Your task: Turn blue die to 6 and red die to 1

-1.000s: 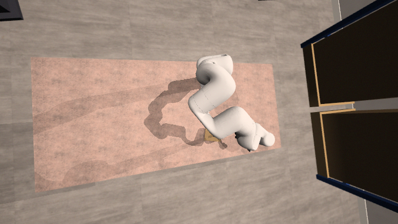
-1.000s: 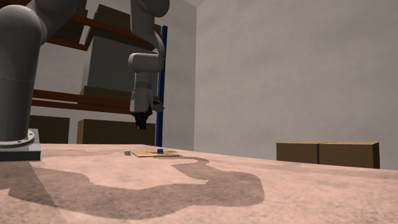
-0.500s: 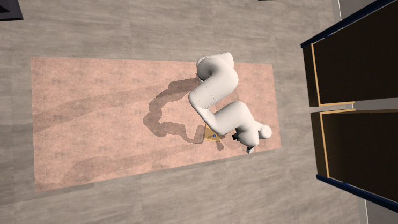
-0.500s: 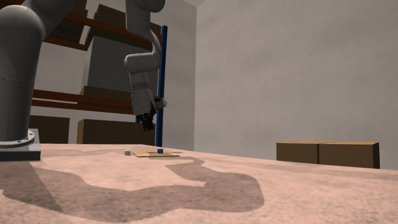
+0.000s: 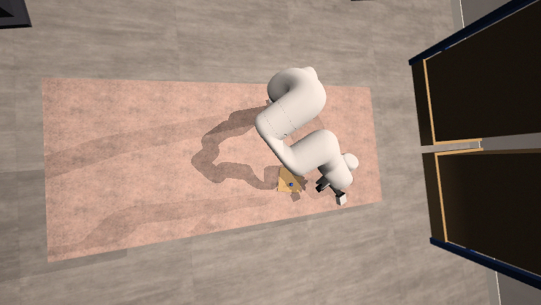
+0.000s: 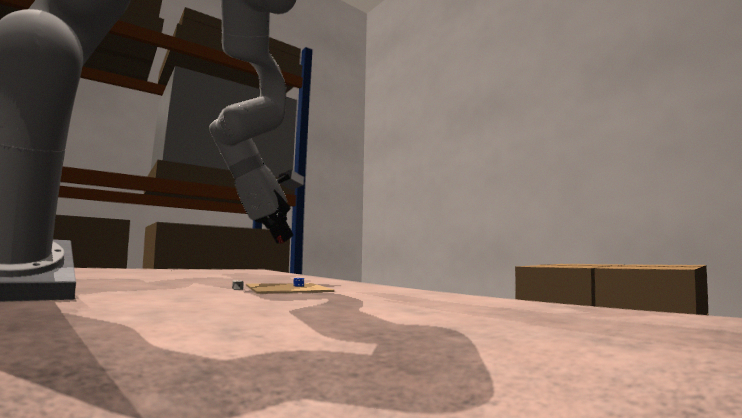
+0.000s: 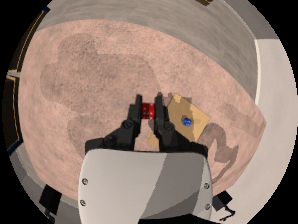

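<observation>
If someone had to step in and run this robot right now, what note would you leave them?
End effector: shut on the red die, held above the table, tilted.
Blue die: on the yellowish mat.
White die: on the table beside the mat.
Done: red die gripped and lifted clear.
Left: set the red die on the mat with 1 up, and let go. The blue die must show 6; I cannot read its top, so check. Leave the white die alone.

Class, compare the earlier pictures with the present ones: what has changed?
The gripper has tilted over, and in the exterior view its fingertips have swung to the right. The red die has moved with it, held in the fingers. The blue die, mat and white die stayed put.
</observation>
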You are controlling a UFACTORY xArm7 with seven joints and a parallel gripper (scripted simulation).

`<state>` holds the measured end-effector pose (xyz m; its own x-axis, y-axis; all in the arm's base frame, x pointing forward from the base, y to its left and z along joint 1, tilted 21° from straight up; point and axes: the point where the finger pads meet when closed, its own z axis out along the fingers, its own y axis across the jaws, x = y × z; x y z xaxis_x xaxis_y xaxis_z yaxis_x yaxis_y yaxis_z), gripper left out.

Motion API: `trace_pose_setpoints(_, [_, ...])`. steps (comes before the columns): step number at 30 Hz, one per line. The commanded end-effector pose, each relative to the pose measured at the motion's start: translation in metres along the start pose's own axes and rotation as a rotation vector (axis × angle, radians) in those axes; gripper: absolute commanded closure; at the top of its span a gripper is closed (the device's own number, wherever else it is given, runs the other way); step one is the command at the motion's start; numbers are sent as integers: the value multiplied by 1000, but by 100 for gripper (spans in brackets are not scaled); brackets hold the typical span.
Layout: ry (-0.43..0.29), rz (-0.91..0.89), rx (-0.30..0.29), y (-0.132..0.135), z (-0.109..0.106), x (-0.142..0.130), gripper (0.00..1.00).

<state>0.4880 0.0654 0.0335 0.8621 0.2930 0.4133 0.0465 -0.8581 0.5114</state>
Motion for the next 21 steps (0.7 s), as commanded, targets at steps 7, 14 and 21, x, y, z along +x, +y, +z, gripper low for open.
trace_pose_setpoints(7, [271, 20, 107, -17, -14, -10, 89])
trace_pose_setpoints(14, [334, 10, 206, -30, -24, -29, 89])
trace_pose_setpoints(21, [340, 8, 222, -32, -26, -32, 89])
